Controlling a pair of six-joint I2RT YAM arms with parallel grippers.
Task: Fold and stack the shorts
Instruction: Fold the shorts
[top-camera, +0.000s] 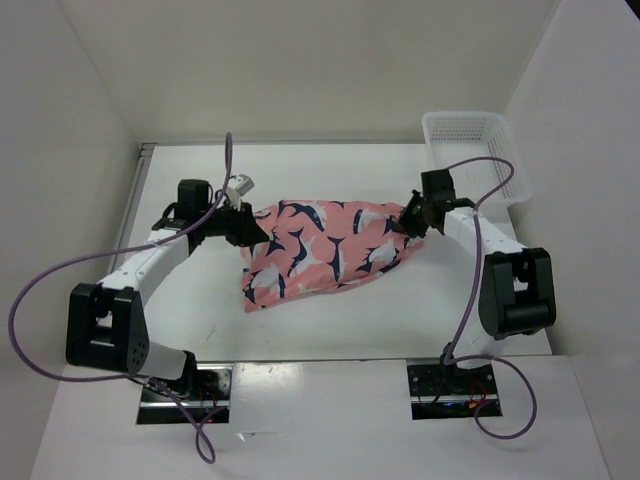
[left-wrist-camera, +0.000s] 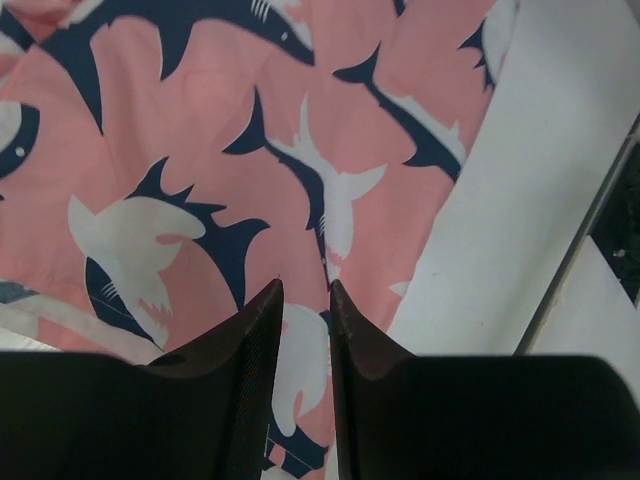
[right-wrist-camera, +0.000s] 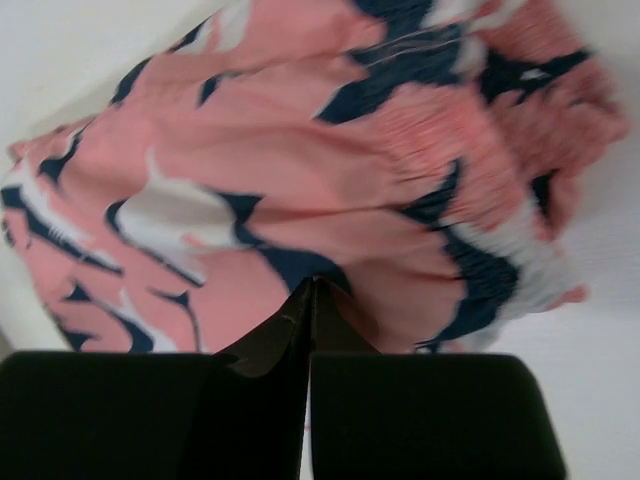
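Note:
The salmon-pink shorts (top-camera: 325, 250) with navy-and-white whale shapes lie spread across the middle of the table, stretched between my two grippers. My left gripper (top-camera: 250, 228) is at their upper left corner. In the left wrist view its jaws (left-wrist-camera: 305, 285) stand a narrow gap apart with the shorts' fabric (left-wrist-camera: 200, 150) below them. My right gripper (top-camera: 402, 226) is at the shorts' right end. In the right wrist view its jaws (right-wrist-camera: 312, 282) are pressed together at the edge of the blurred fabric (right-wrist-camera: 300, 150), by the gathered waistband.
A white mesh basket (top-camera: 470, 135) stands at the back right corner. White walls close in the table on three sides. A purple cable loops from each arm. In the left wrist view the bare table (left-wrist-camera: 500, 200) shows beside the shorts.

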